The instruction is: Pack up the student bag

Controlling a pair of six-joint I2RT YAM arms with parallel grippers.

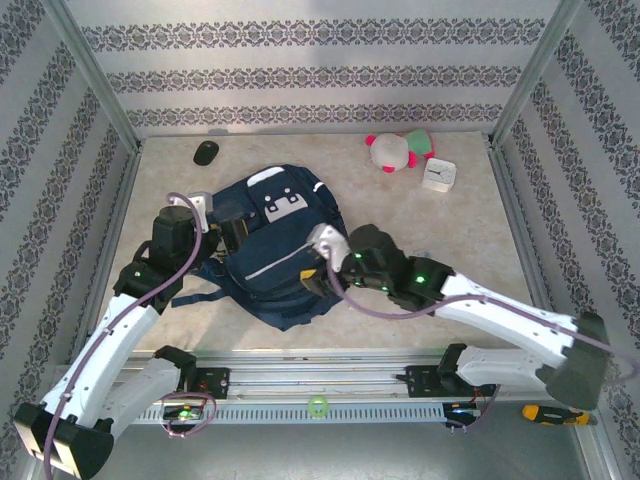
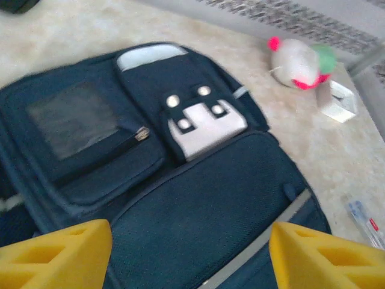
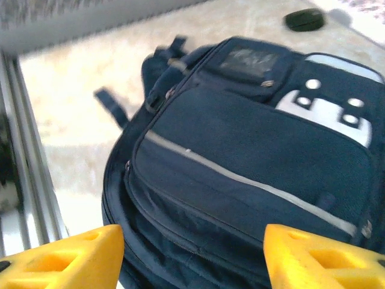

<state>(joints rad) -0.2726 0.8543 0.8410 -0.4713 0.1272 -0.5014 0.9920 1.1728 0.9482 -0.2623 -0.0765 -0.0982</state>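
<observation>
The student bag (image 1: pixel 275 245), a dark navy backpack with white patches and a reflective stripe, lies flat in the middle of the table, front pocket up. My left gripper (image 1: pixel 228 236) hangs at the bag's left side. In the left wrist view it (image 2: pixel 191 256) is open above the front pocket (image 2: pixel 198 205), with nothing between its yellow fingers (image 2: pixel 60 256). My right gripper (image 1: pixel 318 262) is at the bag's right edge. The right wrist view shows it (image 3: pixel 194 256) open over the bag's zippered side (image 3: pixel 198 211), holding nothing.
A pink, white and green plush toy (image 1: pixel 398 150) and a small white box (image 1: pixel 438 175) sit at the back right. A black mouse (image 1: pixel 205 152) lies at the back left. A pen (image 2: pixel 364 221) lies on the table to the right of the bag. Metal frame posts and patterned walls enclose the table.
</observation>
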